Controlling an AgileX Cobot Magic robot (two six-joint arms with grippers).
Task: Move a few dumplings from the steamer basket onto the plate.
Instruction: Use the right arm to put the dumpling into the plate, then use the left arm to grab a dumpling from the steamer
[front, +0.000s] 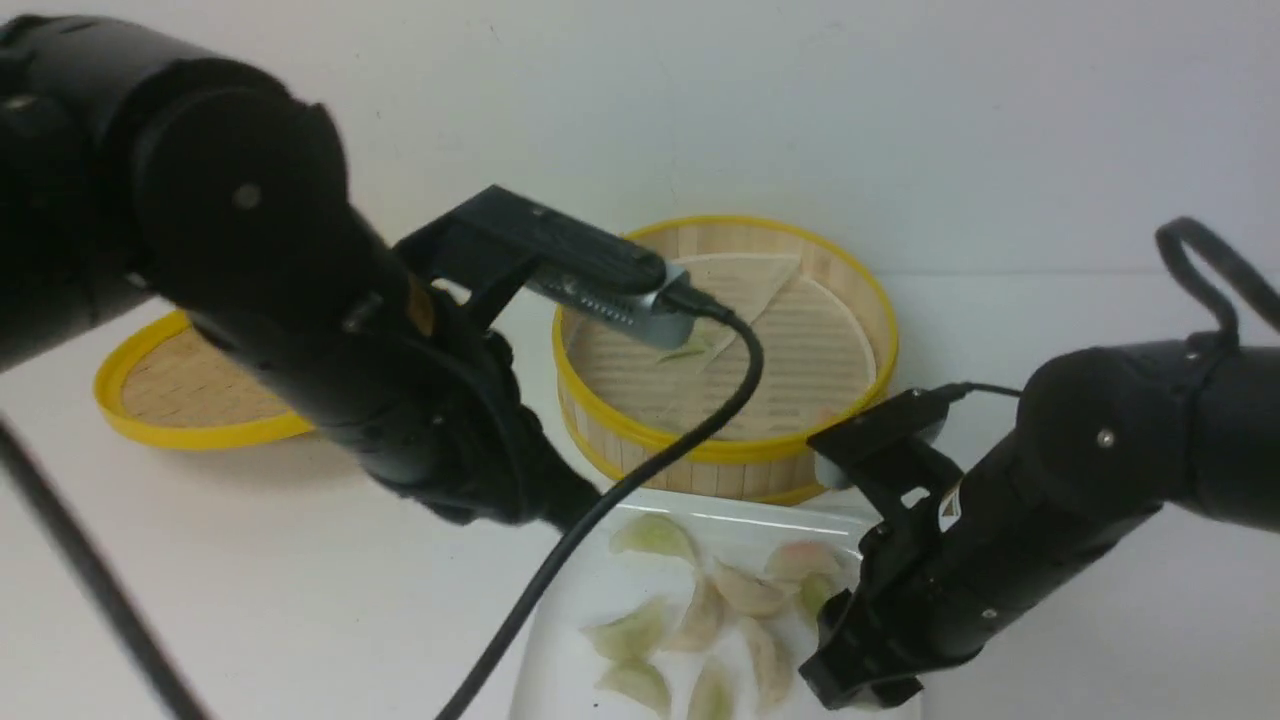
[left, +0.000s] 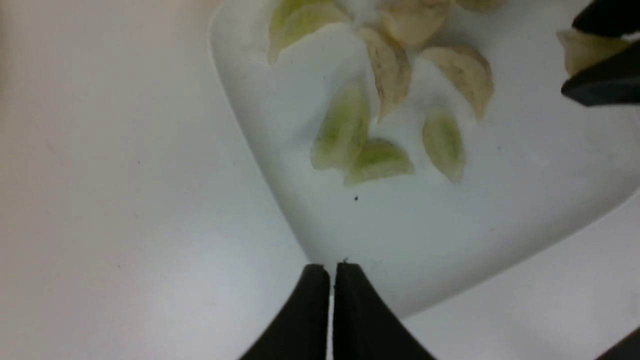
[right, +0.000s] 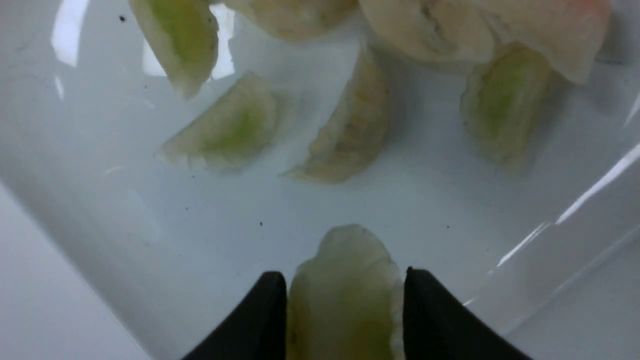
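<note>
White wall backs the tabletop, with the steamer basket (front: 728, 452) beyond the plate's (right: 200, 280) far edge. I judge we're at the placing step: by the plate's right edge, a pale dumpling (right: 345, 305) sits between my right gripper's (right: 346, 274) spread fingers, though I can't tell whether it's pinched. Next calls for a clean release, then a straight lift. My left gripper (left: 332, 270) is closed, empty.

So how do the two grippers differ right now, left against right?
The left gripper is closed with nothing between its fingertips; the right gripper has a dumpling between its fingers.
The left gripper's fingertips meet, while the right gripper's stand apart.
Both have dark, tapering fingers.
</note>
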